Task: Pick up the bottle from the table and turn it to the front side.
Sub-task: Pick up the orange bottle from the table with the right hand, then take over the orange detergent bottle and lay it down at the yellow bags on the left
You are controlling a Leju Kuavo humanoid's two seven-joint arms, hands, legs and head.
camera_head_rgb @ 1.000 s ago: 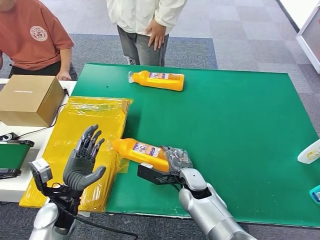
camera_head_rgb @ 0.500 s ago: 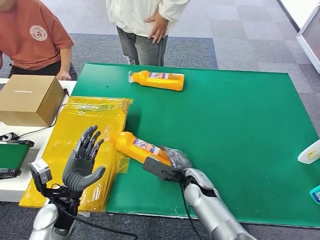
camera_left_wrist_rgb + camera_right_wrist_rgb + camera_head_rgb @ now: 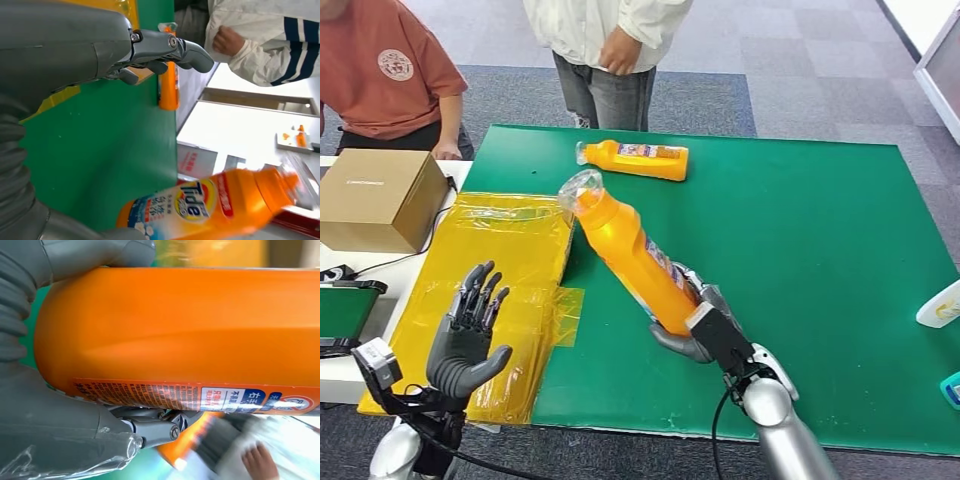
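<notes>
the right hand (image 3: 695, 325) grips the orange detergent bottle (image 3: 633, 255) by its base, tilted up off the green bench (image 3: 803, 230). left hand (image 3: 463, 340) spread, empty. smooth rigid plastic, probably heavy toward the neck; hold low, firmly.

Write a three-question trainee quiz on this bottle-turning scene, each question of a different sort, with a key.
1. True or false: the right robot hand holds the orange bottle by its base, with the cap end tilted up and away.
2. Multiple choice: the left robot hand is
A. gripping the cardboard box
B. raised with fingers spread, holding nothing
C. pressing the second bottle
3. Fill in: the second bottle lies on its side near the far edge of the green ____.

Key: 1 true; 2 B; 3 mat.
</notes>
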